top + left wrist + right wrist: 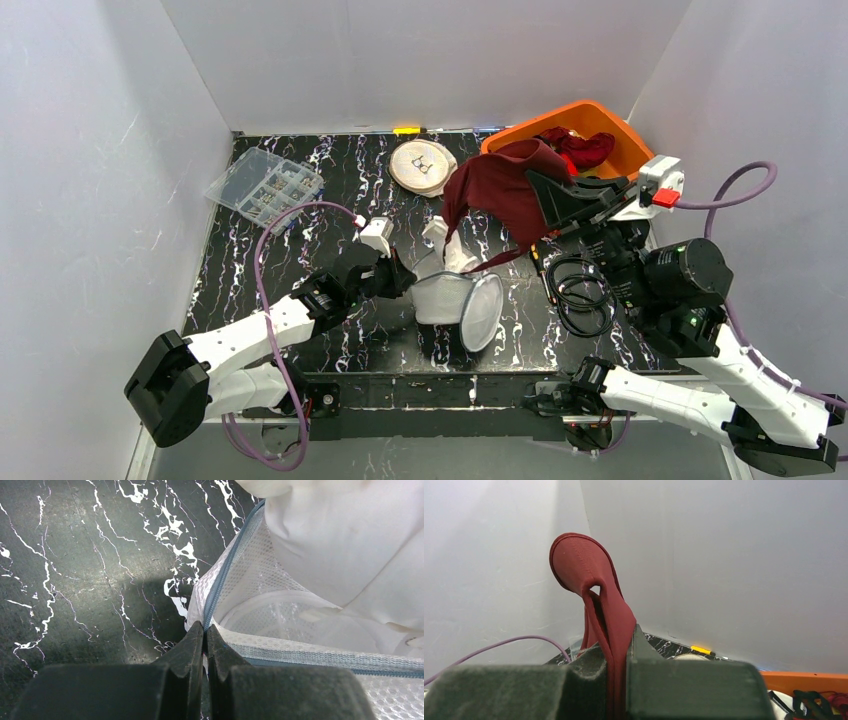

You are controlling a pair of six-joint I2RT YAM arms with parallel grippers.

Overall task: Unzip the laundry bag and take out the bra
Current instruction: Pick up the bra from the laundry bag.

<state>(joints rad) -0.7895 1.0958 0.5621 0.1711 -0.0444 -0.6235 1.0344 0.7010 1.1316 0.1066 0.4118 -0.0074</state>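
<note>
Over white-walled marbled table (pixel 228 262): bag (pixel 445 297) tight in L hand (pixel 205 630), bra (pixel 505 185) in R hand (pixel 618 645)

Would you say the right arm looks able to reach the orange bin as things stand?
Probably yes: the right gripper, shut on the bra, sits right beside the orange bin with nothing between them, though a strap trails toward the laundry bag.

Left arm (pixel 250 335) stretched low and forward toward the table's middle, left gripper (pixel 205 626) pinched tight on the zip edge of the mesh bag (pixel 260 575), right arm (pixel 680 395) folded upward, wrist raised, right gripper (pixel 619 640) clamped on the dark red bra (pixel 579 565), holding it aloft
</note>
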